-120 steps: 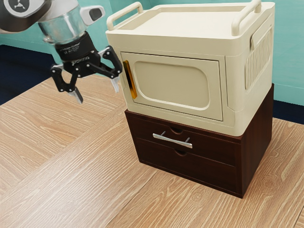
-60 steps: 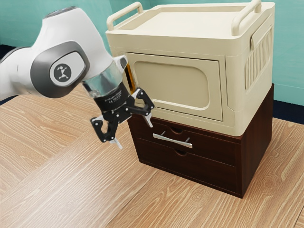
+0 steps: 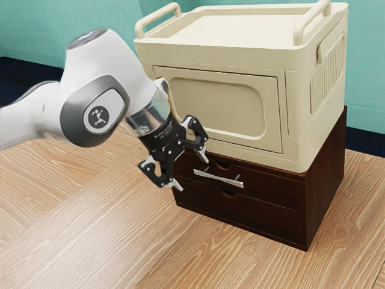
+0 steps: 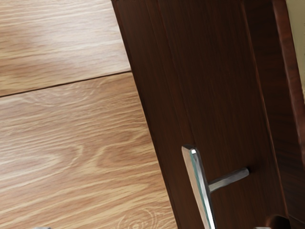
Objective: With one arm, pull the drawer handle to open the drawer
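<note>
I'm seeing the silver handle now, its post pointing to two o'clock against the dark drawer front; wooden tabletop is spreading at nine o'clock from it.

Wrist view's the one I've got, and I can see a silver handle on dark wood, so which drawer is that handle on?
Observer: From the exterior view, the handle is on the upper drawer of two.

Operator: Okay, and has the gripper got hold of it?

Observer: No, the gripper is open, its fingers apart near the handle's end at the exterior view's left.
</note>
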Motion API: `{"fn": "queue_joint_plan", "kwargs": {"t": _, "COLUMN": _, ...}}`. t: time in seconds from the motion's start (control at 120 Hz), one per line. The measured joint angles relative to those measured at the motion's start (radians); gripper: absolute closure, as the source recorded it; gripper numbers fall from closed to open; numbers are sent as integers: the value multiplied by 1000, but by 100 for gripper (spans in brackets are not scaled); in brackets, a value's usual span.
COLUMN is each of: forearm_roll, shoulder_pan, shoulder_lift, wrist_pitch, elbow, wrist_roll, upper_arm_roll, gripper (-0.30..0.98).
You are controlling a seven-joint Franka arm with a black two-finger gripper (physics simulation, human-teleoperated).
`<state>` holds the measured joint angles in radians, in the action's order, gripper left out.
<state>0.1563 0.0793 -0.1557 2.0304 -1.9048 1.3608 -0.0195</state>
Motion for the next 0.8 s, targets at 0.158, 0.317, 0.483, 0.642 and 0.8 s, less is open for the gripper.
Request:
{"fn": "queue_joint_plan", "kwargs": {"t": 0.158, "forearm_roll": 0, "shoulder_pan": 24, "shoulder_lift": 20, "wrist_pitch": 46, "elbow": -1, "wrist_roll": 37, "upper_arm_roll": 1, "gripper": 18}}
{"fn": "queue_joint_plan", "kwargs": {"t": 0.317, "forearm_roll": 0, "shoulder_pan": 28, "shoulder_lift": 28, "wrist_pitch": 73, "elbow": -6, "wrist_roll": 66, "upper_arm_roll": 1, "gripper": 20}}
{"fn": "queue_joint_plan", "kwargs": {"t": 0.483, "forearm_roll": 0, "shoulder_pan": 44, "shoulder_lift": 17, "wrist_pitch": 102, "elbow": -43, "wrist_roll": 91, "upper_arm_roll": 1, "gripper": 22}}
{"fn": "queue_joint_plan", "kwargs": {"t": 0.642, "forearm_roll": 0, "shoulder_pan": 42, "shoulder_lift": 22, "wrist_pitch": 121, "elbow": -56, "wrist_roll": 111, "upper_arm_roll": -2, "gripper": 24}}
{"fn": "queue_joint_plan", "kwargs": {"t": 0.8, "forearm_roll": 0, "shoulder_pan": 45, "shoulder_lift": 26, "wrist_pitch": 136, "elbow": -66, "wrist_roll": 126, "upper_arm_roll": -2, "gripper": 26}}
